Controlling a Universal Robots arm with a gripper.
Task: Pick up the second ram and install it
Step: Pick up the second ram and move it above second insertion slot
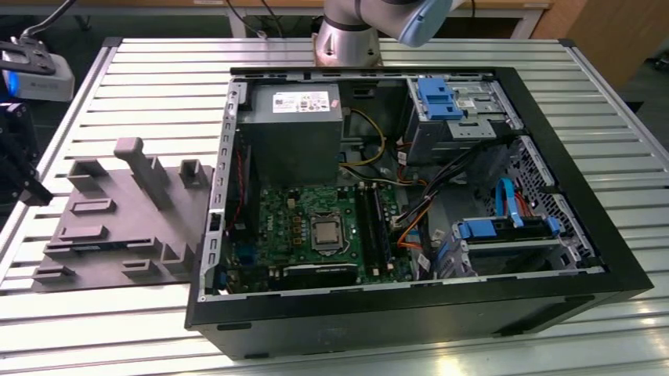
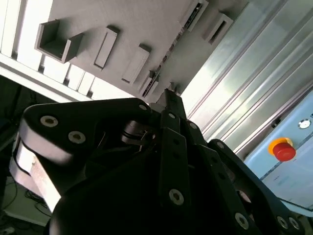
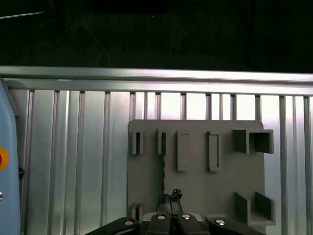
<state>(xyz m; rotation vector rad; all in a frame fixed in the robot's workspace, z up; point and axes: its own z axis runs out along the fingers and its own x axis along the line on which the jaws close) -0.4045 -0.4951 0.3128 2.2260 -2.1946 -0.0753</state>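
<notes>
While the second ram (image 3: 163,166) stands edgewise in the grey tray (image 3: 198,193), we see the gripper (image 3: 169,198) at its end, fingertips together

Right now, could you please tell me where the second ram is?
In the first wrist view, the second ram stands on edge on the grey holder plate, with the pincer at one end of it.

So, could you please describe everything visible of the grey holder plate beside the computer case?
The holder plate is a flat, matte grey, plastic-looking slab lying on the slatted metal table, at the exterior view's left of the case. Uprights and slotted blocks rise from it. The second ram stands on edge in it.
</notes>
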